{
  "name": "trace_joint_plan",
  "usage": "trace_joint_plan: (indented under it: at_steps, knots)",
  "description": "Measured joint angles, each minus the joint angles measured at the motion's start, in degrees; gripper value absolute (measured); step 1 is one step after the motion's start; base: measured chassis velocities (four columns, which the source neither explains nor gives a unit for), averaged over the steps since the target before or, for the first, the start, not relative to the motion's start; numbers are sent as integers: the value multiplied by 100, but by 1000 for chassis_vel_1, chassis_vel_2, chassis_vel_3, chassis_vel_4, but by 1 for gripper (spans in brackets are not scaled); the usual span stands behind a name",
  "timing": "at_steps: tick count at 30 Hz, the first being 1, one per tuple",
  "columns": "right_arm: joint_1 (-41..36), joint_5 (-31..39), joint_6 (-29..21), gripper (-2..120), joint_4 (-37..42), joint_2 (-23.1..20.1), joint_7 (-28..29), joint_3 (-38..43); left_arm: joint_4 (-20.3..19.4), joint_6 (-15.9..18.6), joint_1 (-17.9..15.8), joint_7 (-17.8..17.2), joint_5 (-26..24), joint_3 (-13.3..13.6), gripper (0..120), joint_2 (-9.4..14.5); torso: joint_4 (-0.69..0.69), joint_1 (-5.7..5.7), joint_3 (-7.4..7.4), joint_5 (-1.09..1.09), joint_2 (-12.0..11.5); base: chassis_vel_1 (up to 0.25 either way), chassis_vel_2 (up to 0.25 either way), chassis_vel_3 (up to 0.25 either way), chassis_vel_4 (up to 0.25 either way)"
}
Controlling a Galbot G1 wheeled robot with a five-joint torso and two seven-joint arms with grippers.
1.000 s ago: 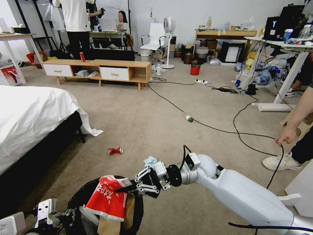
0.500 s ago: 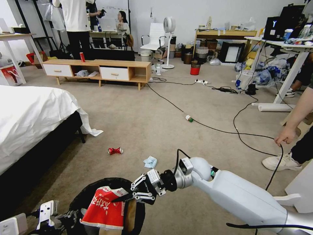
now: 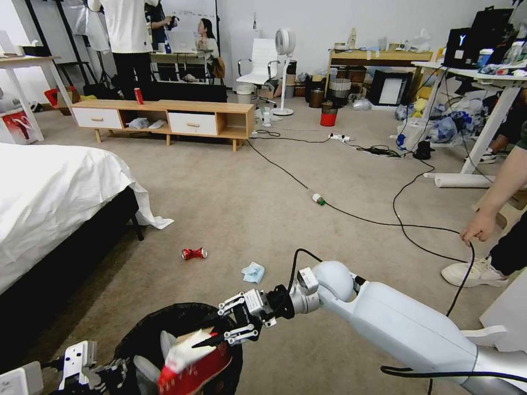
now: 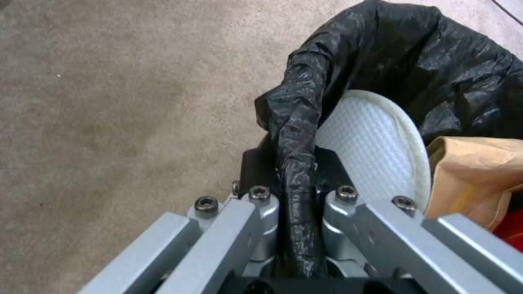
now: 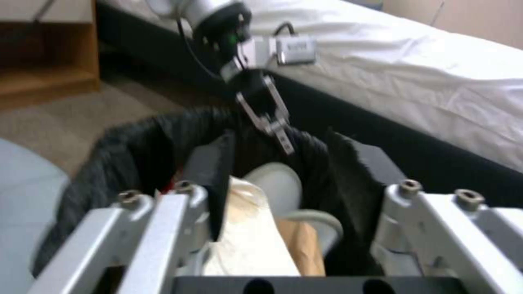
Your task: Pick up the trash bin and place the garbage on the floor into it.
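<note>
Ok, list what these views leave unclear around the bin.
- Bin base: cut off by the head view's bottom edge.
- Whether the open right gripper touches the packet: they overlap in the head view, and the right wrist view is blurred.
- What lies under the bag: the bag hides it in the left wrist view, where the left gripper clamps the rim.
- Bottle label: too small, head view.

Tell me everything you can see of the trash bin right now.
The trash bin is round and black, lined with a crinkled black plastic liner folded over its rim. The left gripper is clamped on that rim. Inside are a red-white snack packet, a brown paper bag and a white textured piece. The open right gripper hovers over its mouth.
</note>
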Motion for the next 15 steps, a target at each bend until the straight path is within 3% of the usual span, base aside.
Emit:
trace_joint_plan:
  at_steps: [11,13,15]
  knots:
    - [15,-75,89,87,-88,20,17,-39,0,0,10,-10,-15,16,4,-10,0,0,0,0,0,0,0,0,0]
    - [15,46,109,98,-39,10,19,-5,0,0,7,-11,-7,26,4,-11,0,0,0,0,0,0,0,0,0]
    - [11,118,122,99,-20,8,18,23,0,0,4,-11,2,31,4,-12,0,0,0,0,0,0,0,0,0]
